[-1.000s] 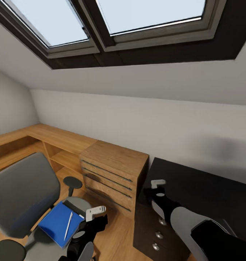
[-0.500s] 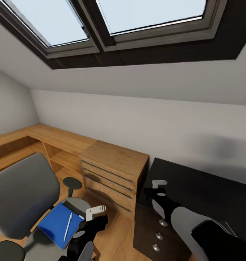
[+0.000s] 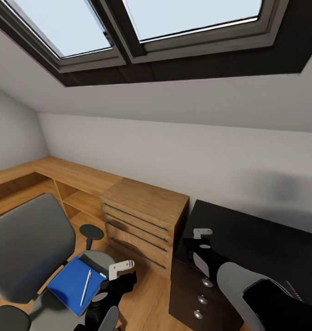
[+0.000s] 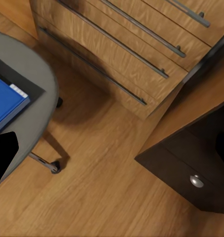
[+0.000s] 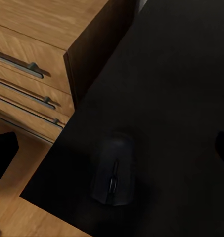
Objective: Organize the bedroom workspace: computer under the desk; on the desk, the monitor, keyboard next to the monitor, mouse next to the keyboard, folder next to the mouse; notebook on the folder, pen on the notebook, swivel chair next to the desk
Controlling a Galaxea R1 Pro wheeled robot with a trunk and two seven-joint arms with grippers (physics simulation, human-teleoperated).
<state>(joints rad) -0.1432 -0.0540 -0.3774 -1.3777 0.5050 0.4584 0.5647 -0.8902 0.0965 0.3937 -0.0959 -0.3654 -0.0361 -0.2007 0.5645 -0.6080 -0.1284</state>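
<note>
Bright blue flat folder (image 3: 74,284) on grey swivel chair (image 3: 29,257) at left, thin pale pen (image 3: 86,287) atop; light wooden drawer chest (image 3: 144,220) between chair and glossy black desk (image 3: 261,248); small black mouse (image 5: 114,170) on desk.

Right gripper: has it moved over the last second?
Yes. The right gripper has pulled slightly back toward the robot along the desk, judged against the wooden drawer chest.

Attic room. Two skylights (image 3: 128,32) in dark frames are letting pale daylight fall across the sloping white ceiling (image 3: 183,101) and the white back wall (image 3: 174,161). A light wooden built-in bench (image 3: 68,172) with an open shelf beneath is running along the wall, ending at a wooden drawer chest (image 3: 144,220) with long metal handles, standing on a wooden plank floor (image 4: 107,182).
</note>
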